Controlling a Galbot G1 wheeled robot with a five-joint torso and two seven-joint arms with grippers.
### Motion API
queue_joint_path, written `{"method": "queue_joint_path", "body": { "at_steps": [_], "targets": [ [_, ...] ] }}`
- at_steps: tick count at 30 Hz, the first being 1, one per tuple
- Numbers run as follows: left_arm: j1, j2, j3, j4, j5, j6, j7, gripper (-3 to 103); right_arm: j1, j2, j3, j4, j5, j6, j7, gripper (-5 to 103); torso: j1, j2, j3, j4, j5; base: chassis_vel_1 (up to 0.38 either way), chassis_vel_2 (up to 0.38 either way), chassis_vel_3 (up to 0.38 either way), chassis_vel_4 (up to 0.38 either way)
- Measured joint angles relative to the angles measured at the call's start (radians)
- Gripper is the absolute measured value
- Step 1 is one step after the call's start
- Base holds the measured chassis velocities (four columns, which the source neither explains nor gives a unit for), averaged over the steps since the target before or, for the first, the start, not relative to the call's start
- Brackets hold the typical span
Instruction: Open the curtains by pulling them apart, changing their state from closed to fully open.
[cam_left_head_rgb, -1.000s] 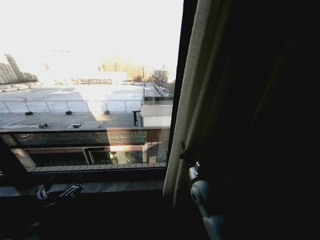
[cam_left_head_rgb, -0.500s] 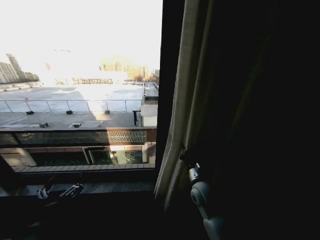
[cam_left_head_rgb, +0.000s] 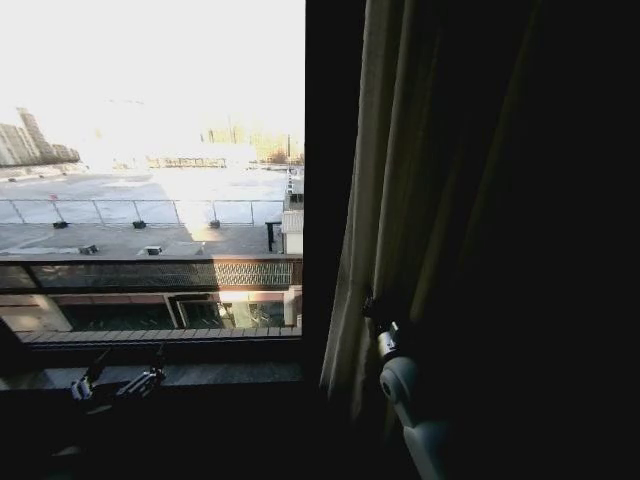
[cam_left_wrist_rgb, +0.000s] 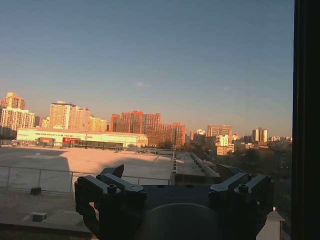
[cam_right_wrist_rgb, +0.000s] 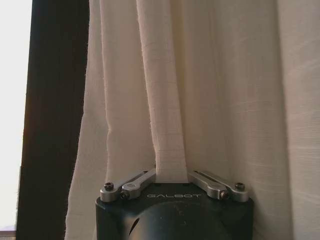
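The curtain (cam_left_head_rgb: 365, 240) hangs at the right of the window in long pale pleats, dark in shadow farther right. Up close the curtain (cam_right_wrist_rgb: 200, 90) is cream-white woven fabric. My right gripper (cam_right_wrist_rgb: 171, 177) is shut on one narrow vertical fold of it. In the head view the right gripper (cam_left_head_rgb: 368, 303) sits at the curtain's left edge, a little above sill height. My left gripper (cam_left_head_rgb: 115, 382) rests low by the sill at the left, away from the fabric. Seen from the wrist, the left gripper (cam_left_wrist_rgb: 175, 192) is open with nothing between its fingers (cam_left_wrist_rgb: 112, 189).
Bare window glass (cam_left_head_rgb: 150, 180) fills the left, with rooftops and buildings outside. A dark vertical band (cam_left_head_rgb: 330, 180) stands between the glass and the curtain's pale edge. The dark window sill (cam_left_head_rgb: 200, 375) runs along the bottom.
The dark band beside the curtain's pale edge has widened to the left and covers more of the glass. My right gripper keeps its hold at about the same spot. The left gripper has not moved.
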Motion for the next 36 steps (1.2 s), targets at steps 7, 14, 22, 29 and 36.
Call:
{"method": "queue_joint_path", "body": {
  "at_steps": [7, 14, 22, 29, 36],
  "targets": [
    [-0.001, -0.009, 0.003, 0.000, -0.001, 0.000, 0.001, 100, 0.044, -0.025, 0.141, -0.086, 0.004, -0.002, 0.050, 0, 0.000, 0.000, 0.000, -0.0004, 0.0007, 0.000, 0.000, 0.000, 0.000],
    [-0.003, -0.011, 0.003, 0.000, 0.000, 0.000, 0.000, 100, 0.099, -0.056, 0.284, -0.207, 0.000, -0.013, 0.116, 0, 0.000, 0.000, 0.000, -0.0001, 0.0003, 0.000, 0.000, 0.000, 0.000],
    [-0.006, -0.012, 0.005, 0.000, 0.001, 0.000, 0.001, 100, 0.081, -0.088, 0.321, -0.212, 0.028, -0.015, 0.122, -3, 0.000, 0.000, 0.000, -0.0005, 0.0006, 0.000, 0.000, 0.000, 0.000],
    [-0.020, -0.011, 0.012, 0.000, 0.001, 0.007, 0.001, 100, -0.042, -0.087, 0.240, -0.046, 0.078, -0.035, 0.077, 17, 0.000, 0.000, 0.000, -0.0003, 0.0009, 0.000, 0.000, 0.000, 0.000],
    [-0.029, -0.010, 0.018, 0.000, 0.001, 0.010, 0.001, 100, -0.215, -0.104, 0.086, 0.241, 0.121, -0.128, 0.076, 50, 0.000, 0.000, 0.000, -0.0001, 0.0002, 0.000, 0.000, 0.000, 0.000]
  ]
}}
